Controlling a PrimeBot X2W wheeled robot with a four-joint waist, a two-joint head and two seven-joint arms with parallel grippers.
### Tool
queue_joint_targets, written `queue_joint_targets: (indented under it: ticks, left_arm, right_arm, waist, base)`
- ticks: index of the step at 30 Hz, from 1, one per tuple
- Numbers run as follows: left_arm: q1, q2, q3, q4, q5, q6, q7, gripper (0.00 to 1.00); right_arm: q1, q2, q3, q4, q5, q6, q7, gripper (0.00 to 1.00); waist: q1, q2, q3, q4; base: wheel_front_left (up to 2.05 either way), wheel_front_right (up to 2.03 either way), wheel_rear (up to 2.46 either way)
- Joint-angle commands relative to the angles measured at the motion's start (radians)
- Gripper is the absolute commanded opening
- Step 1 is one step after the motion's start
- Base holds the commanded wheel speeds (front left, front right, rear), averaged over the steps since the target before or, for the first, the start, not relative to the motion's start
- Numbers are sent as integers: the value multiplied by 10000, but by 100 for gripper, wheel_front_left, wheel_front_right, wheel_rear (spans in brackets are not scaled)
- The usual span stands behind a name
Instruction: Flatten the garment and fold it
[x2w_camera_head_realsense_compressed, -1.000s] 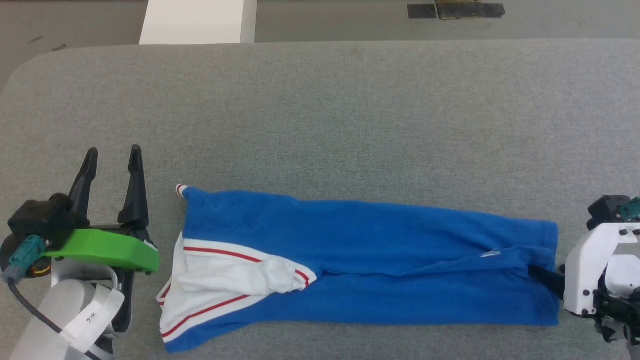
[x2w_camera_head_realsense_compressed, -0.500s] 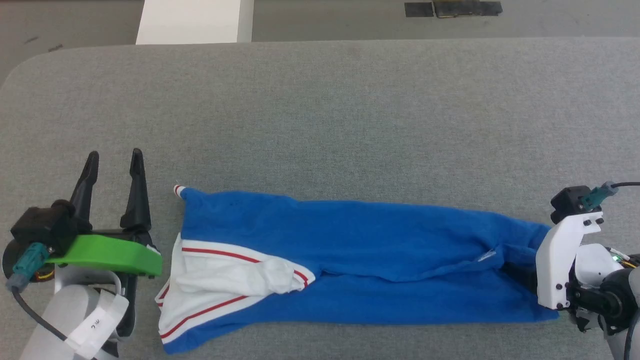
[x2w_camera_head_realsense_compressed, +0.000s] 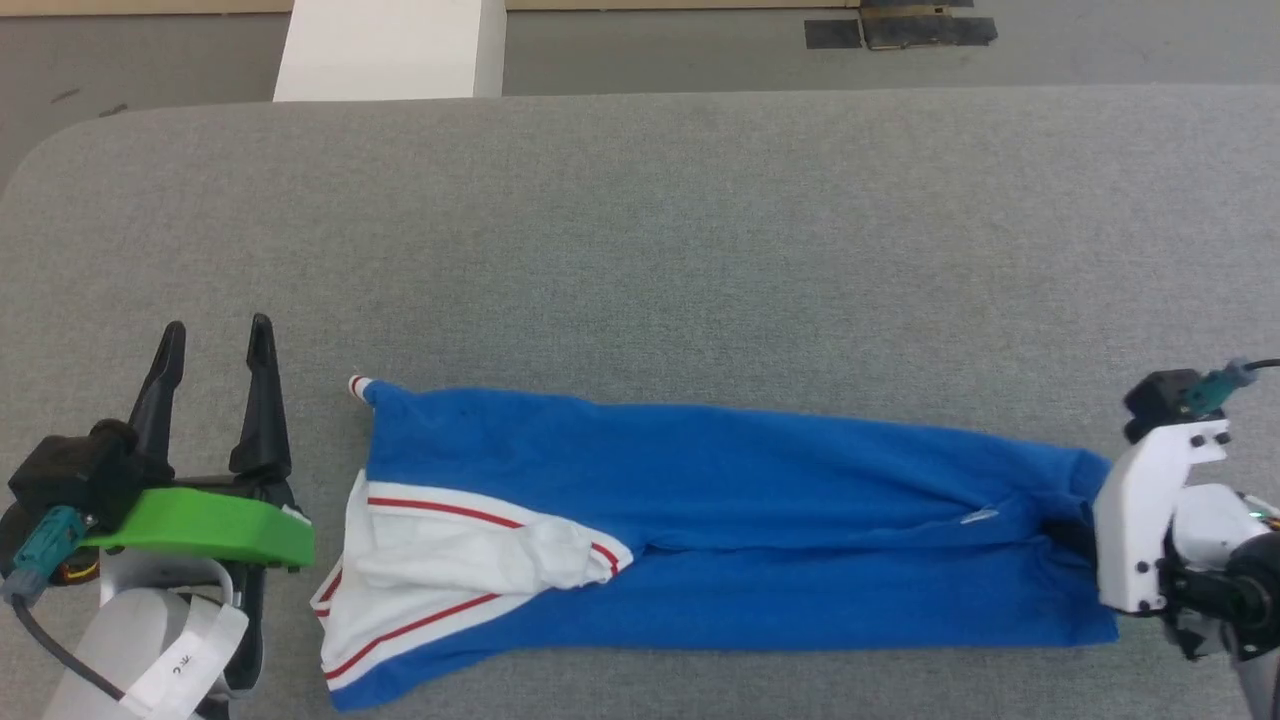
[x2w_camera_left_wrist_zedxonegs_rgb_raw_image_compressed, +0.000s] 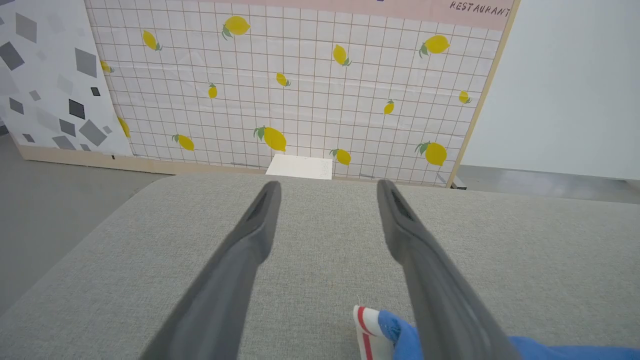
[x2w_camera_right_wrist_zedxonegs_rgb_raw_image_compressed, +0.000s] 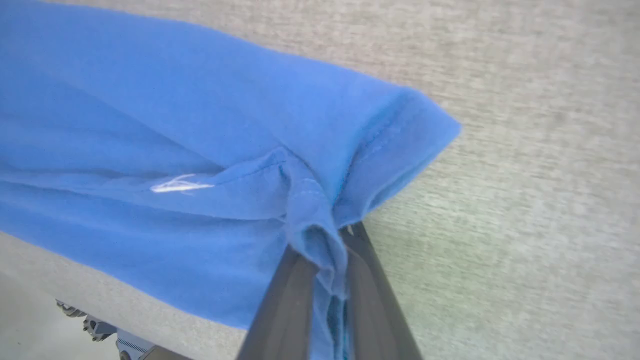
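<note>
Near the left edge of the grey table (x2w_camera_head_realsense_compressed: 640, 250), the left gripper (x2w_camera_head_realsense_compressed: 218, 330) is held with its two dark fingers spread apart, nothing between them, just beside the garment's left end. The garment (x2w_camera_head_realsense_compressed: 760, 520) is laid along the near edge as a long royal-blue band, already doubled lengthwise. At its left end a crumpled white sleeve (x2w_camera_head_realsense_compressed: 450, 560) with red-and-white trim is exposed, and a small striped tip (x2w_camera_head_realsense_compressed: 358, 384) juts from the far corner. The blue cloth is mostly smooth, with a shallow ridge running along its middle. No lettering or number can be seen. At the right end, the right gripper (x2w_camera_right_wrist_zedxonegs_rgb_raw_image_compressed: 327, 255) is clamped on a bunched fold of the blue hem.

The right gripper appears to be starting to pull the garment to the right. For a crosswise fold, the pinched end would need to be lifted and carried leftward over the band, ideally with the left end pinned down.
</note>
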Motion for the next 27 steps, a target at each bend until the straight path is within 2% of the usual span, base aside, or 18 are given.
queue_joint_targets:
  ticks: [1, 9, 17, 22, 27]
  left_arm:
    - [115, -50, 57, -41, 170, -60, -47, 100]
    - [89, -67, 173, -137, 227, -130, -47, 100]
    - [32, -38, 177, -189, 255, -189, -47, 100]
    - [78, -31, 198, -165, 256, -189, -47, 100]
    - [236, -38, 181, -169, 257, -146, -46, 100]
  right_arm:
    - [-29, -147, -289, 119, -192, -17, 96, 0]
    - [-287, -580, -2122, 523, -1175, -17, 336, 0]
    - [-613, -583, -3526, 832, -2388, -17, 682, 0]
    - [-675, -446, -3577, 583, -2803, -17, 1144, 0]
    - [-470, -516, -2621, -272, -2669, -17, 2344, 0]
  waist:
    - [0, 0, 6, -19]
    - [0, 0, 131, 19]
    - [0, 0, 256, 112]
    - [0, 0, 169, 82]
    - [0, 0, -70, -4]
  base:
    - [0, 0, 0]
    - [0, 0, 0]
    - [0, 0, 0]
    - [0, 0, 0]
    - [0, 0, 0]
